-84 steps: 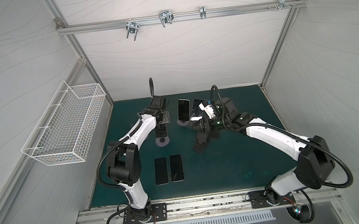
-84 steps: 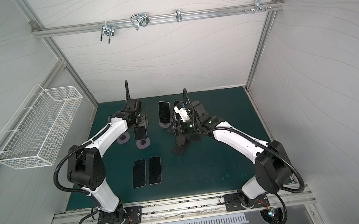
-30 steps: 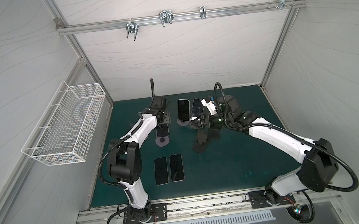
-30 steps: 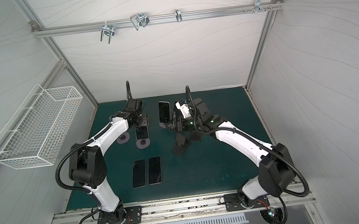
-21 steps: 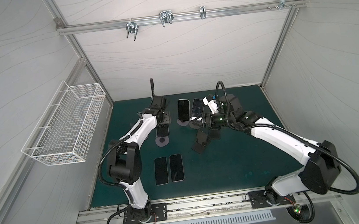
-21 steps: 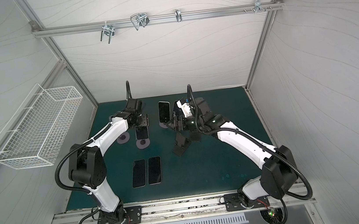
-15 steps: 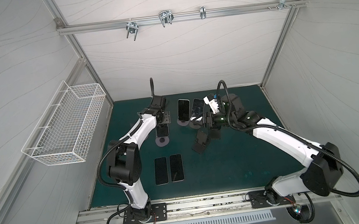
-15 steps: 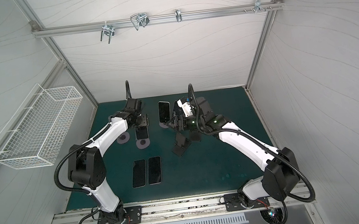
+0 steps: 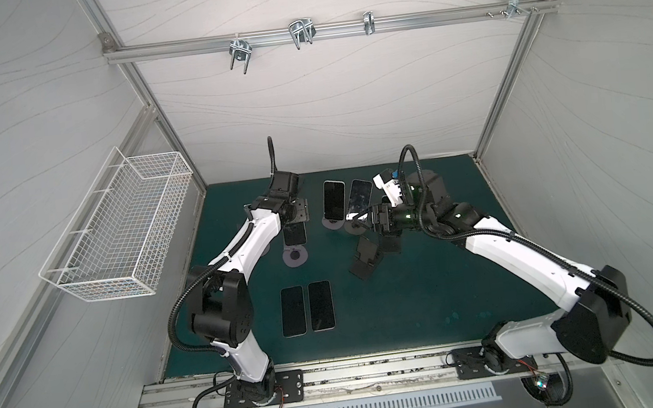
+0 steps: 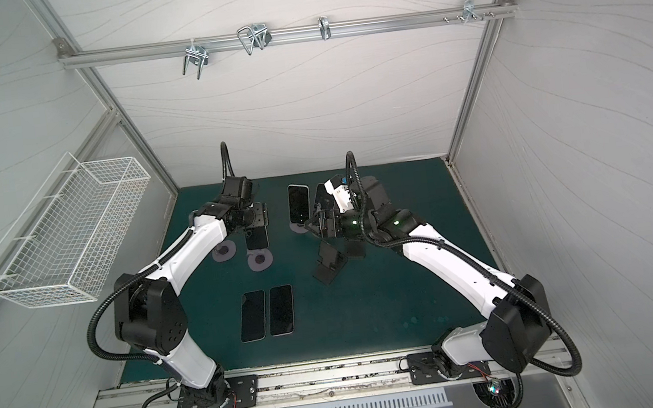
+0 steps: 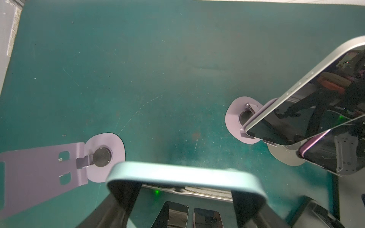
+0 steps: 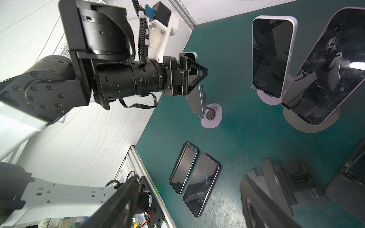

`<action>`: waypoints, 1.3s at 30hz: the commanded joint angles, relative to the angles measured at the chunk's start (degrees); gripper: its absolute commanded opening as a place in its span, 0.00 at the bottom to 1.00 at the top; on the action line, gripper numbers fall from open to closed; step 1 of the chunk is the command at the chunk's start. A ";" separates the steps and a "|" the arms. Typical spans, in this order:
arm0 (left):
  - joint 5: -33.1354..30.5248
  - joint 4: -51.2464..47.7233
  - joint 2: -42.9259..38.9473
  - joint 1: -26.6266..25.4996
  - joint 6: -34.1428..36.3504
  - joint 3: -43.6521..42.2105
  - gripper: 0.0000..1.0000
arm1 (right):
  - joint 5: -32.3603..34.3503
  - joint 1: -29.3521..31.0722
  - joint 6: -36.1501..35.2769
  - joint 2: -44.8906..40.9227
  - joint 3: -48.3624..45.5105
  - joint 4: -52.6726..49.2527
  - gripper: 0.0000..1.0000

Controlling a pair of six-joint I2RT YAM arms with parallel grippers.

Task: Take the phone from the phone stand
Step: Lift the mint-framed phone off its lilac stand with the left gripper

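Observation:
A pale blue phone [image 9: 294,234] [image 10: 256,238] leans on a lilac phone stand [image 9: 295,256] [image 10: 260,259] at the back left of the green mat. My left gripper [image 9: 297,216] [image 10: 257,221] is shut on its upper end. In the left wrist view the phone's top edge [image 11: 183,173] spans the left gripper [image 11: 184,195], one finger on each side. The right wrist view shows the same grip on the phone [image 12: 195,94], above the stand's base [image 12: 211,116]. My right gripper [image 9: 364,219] [image 12: 185,205] hangs open with nothing in it, beside the purple phone [image 9: 359,199].
A white phone [image 9: 335,200] and the purple one stand on their own stands at the back centre. Two phones [image 9: 293,310] [image 9: 321,305] lie flat near the front. Black stands [image 9: 366,259] sit mid-mat. A bare lilac stand [image 11: 104,156] lies folded at the left. A wire basket [image 9: 119,233] hangs on the left wall.
My right arm has drawn back a little from the phones standing at the back. The left arm and the phone in its grip have moved a little.

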 commanded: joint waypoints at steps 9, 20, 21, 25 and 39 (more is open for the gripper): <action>0.01 0.47 -8.76 -0.58 -5.61 1.18 0.61 | 0.10 -0.45 -1.27 -6.83 2.41 -6.98 0.82; 1.05 -2.05 -14.85 -3.05 -8.36 0.45 0.59 | 3.62 -0.45 0.38 -14.70 -0.38 -10.20 0.82; 1.24 -2.28 -15.04 -3.33 -8.55 0.43 0.59 | 3.60 -0.46 0.64 -14.99 -0.40 -10.50 0.82; 2.25 -3.29 -16.09 -4.23 -9.54 -0.20 0.59 | 4.50 -0.50 0.03 -15.40 0.15 -12.31 0.82; 8.10 -4.36 -25.70 -7.24 -11.39 -7.24 0.58 | 9.54 -0.74 -1.36 -17.95 2.39 -17.70 0.81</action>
